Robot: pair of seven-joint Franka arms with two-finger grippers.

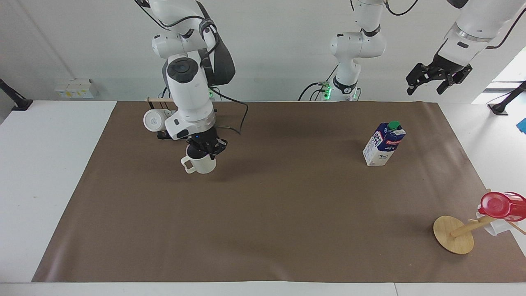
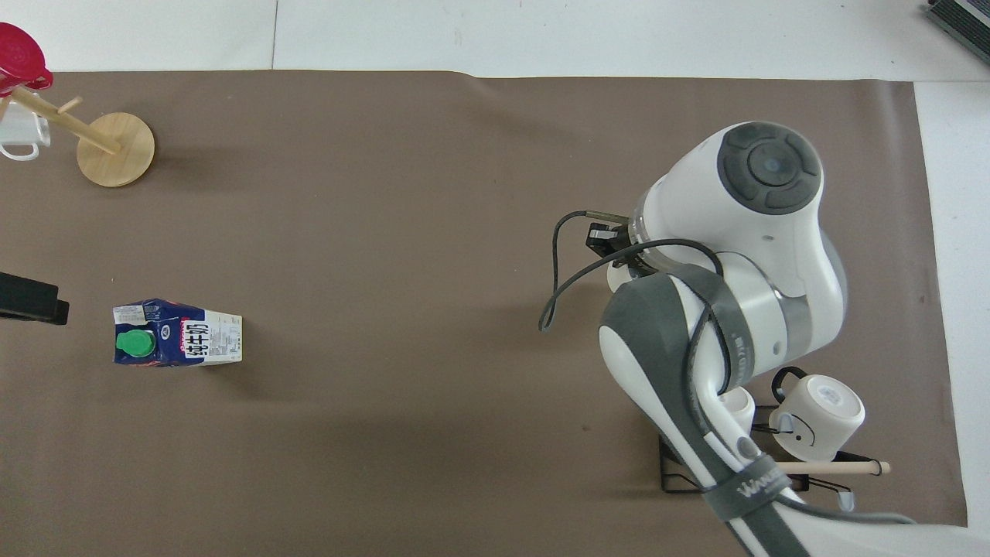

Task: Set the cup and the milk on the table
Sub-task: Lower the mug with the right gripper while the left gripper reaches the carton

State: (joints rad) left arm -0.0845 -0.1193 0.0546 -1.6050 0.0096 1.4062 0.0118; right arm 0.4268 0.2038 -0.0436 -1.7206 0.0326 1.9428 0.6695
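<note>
Over the brown mat toward the right arm's end of the bench (image 1: 49,172), the cup (image 1: 200,163) hangs upright, clamped at its rim by the right tool (image 1: 204,149), while the milk (image 1: 384,143) stands on the mat beneath the raised left tool (image 1: 438,78), whose fingers are spread apart and hold nothing.

Plain white wall (image 1: 279,49), bright window (image 1: 507,78) w/ daylight at edge.

Mat (image 1: 263,213): brown paper, matt, faintly creased. Worktop (image 1: 45,164): smooth white. Mug (image 1: 200,163): matt cream. Carton (image 1: 383,144): printed card, green plastic cap (image 1: 394,125). Stand base (image 1: 453,234): pale wood. Rack (image 2: 696,473): black wire.
</note>
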